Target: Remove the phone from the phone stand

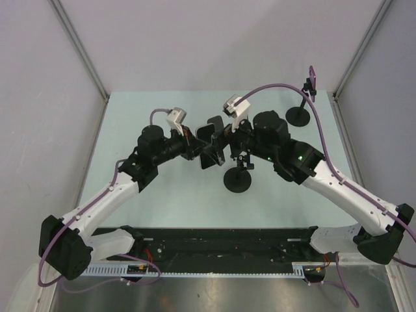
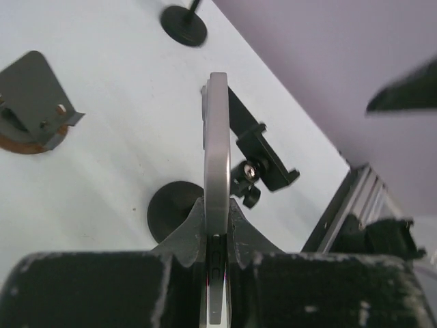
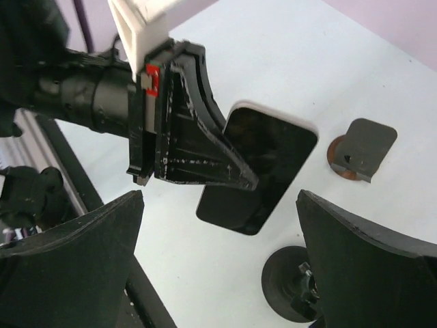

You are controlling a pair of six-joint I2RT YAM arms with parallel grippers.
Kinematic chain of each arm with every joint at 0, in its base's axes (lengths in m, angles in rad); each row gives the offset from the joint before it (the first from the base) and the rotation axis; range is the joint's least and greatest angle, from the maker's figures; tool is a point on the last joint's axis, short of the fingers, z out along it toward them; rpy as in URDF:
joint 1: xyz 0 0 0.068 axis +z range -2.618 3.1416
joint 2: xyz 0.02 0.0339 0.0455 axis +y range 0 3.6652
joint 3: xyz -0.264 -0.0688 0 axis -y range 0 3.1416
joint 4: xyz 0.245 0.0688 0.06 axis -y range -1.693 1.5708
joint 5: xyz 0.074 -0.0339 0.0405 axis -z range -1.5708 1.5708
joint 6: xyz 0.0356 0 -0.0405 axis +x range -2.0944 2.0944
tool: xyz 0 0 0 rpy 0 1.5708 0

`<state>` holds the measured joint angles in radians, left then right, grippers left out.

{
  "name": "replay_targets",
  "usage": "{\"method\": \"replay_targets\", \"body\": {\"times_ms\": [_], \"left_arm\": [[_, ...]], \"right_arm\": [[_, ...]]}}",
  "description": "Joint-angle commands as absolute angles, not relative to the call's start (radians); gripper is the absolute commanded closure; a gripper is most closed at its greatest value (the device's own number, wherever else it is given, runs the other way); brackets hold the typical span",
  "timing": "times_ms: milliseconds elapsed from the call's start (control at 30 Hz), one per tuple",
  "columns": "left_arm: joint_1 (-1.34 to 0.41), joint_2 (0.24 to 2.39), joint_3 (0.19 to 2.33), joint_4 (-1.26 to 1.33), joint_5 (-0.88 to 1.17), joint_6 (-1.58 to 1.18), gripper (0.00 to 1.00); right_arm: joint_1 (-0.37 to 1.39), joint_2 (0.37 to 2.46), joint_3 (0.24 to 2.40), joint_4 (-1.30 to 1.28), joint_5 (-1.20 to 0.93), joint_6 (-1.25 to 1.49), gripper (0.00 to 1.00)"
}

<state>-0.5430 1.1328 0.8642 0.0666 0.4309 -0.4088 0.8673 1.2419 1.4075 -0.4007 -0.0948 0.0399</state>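
Observation:
The phone (image 2: 217, 150), seen edge-on with a silver rim, is clamped between my left gripper's (image 2: 217, 205) fingers. From the right wrist its black screen (image 3: 273, 150) shows under that gripper's dark finger (image 3: 205, 157). The phone stand's clamp (image 2: 263, 154) stands off to the phone's screen side. Its round black base (image 2: 171, 212) rests on the table below. My right gripper (image 3: 220, 198) is open wide, its fingers on either side of the phone's lower end without touching it. From above, both grippers (image 1: 203, 151) (image 1: 227, 140) meet at mid-table over the phone stand (image 1: 238, 180).
A second stand with a round black base (image 1: 298, 116) and a purple piece on top is at the back right. A small grey bracket on a brown disc (image 3: 362, 147) sits beyond the phone. The black rail (image 1: 221, 244) runs along the near edge.

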Motion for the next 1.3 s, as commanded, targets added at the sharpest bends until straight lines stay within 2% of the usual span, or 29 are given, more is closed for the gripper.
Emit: {"method": "replay_targets", "body": {"times_ms": [0,233,833,1033,1133,1267], "left_arm": [[-0.541,1.066,0.874,0.176,0.218,-0.647,1.00],[-0.541,1.022,0.856,0.201,0.147,-0.787,1.00],[-0.563,1.012,0.867,0.247,0.213,-0.850,1.00],[-0.581,1.012,0.871,0.250,0.221,-0.845,0.99],[-0.586,1.012,0.874,0.252,0.224,-0.844,1.00],[-0.594,1.012,0.880,0.255,0.235,-0.845,1.00]], "right_arm": [[0.939,1.281,1.399,-0.348,0.173,0.100,0.00],[0.996,1.338,1.399,-0.342,0.252,0.112,0.00],[0.992,1.428,1.402,-0.276,0.250,0.103,0.02],[0.992,1.430,1.401,-0.272,0.261,0.094,0.10],[0.992,1.427,1.401,-0.271,0.259,0.087,0.19],[0.992,1.422,1.401,-0.278,0.261,0.080,0.41]]}}
